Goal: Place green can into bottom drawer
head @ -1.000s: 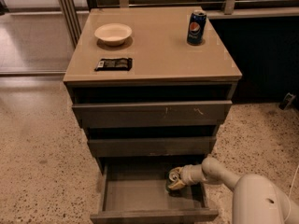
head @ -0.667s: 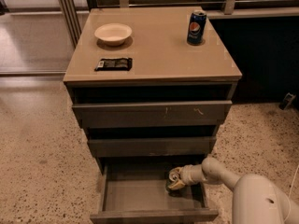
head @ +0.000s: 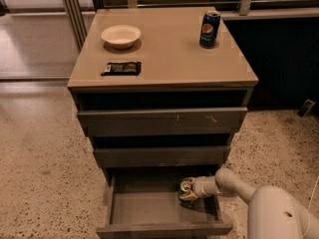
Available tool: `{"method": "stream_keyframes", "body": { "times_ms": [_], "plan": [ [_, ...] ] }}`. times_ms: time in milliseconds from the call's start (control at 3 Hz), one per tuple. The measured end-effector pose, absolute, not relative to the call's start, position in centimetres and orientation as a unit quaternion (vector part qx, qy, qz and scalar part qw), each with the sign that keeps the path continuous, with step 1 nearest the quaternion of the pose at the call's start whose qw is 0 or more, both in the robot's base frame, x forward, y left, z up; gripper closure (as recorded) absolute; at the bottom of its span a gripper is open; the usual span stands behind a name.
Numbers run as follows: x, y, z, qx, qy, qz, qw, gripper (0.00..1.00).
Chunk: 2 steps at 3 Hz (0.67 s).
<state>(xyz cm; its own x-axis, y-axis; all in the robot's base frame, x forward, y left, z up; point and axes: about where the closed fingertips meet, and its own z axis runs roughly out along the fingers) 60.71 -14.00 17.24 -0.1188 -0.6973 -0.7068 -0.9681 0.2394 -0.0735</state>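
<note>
The bottom drawer [head: 164, 229] is pulled open at the foot of the cabinet. My gripper [head: 192, 189] reaches into its right rear part from the right, on a pale arm. It is opening at the green can [head: 186, 185], which lies tilted with its silver top facing left, low over the drawer floor. Most of the can's label is hidden by the gripper, and I cannot tell whether the can touches the floor.
A blue Pepsi can [head: 210, 29], a white bowl [head: 120, 35] and a dark packet [head: 121, 68] sit on the cabinet top. The top drawer [head: 162, 121] and middle drawer [head: 162, 156] stand slightly open above the arm. Speckled floor surrounds the cabinet.
</note>
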Motion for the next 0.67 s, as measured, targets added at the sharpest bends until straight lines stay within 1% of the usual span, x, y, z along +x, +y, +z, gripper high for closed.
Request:
{"method": "stream_keyframes", "body": {
  "times_ms": [333,667],
  "plan": [
    [60.71,-14.00,17.24,-0.580,0.718,0.210,0.323,0.00],
    [60.71,-14.00,17.24,-0.580,0.718,0.210,0.323,0.00]
  ]
}}
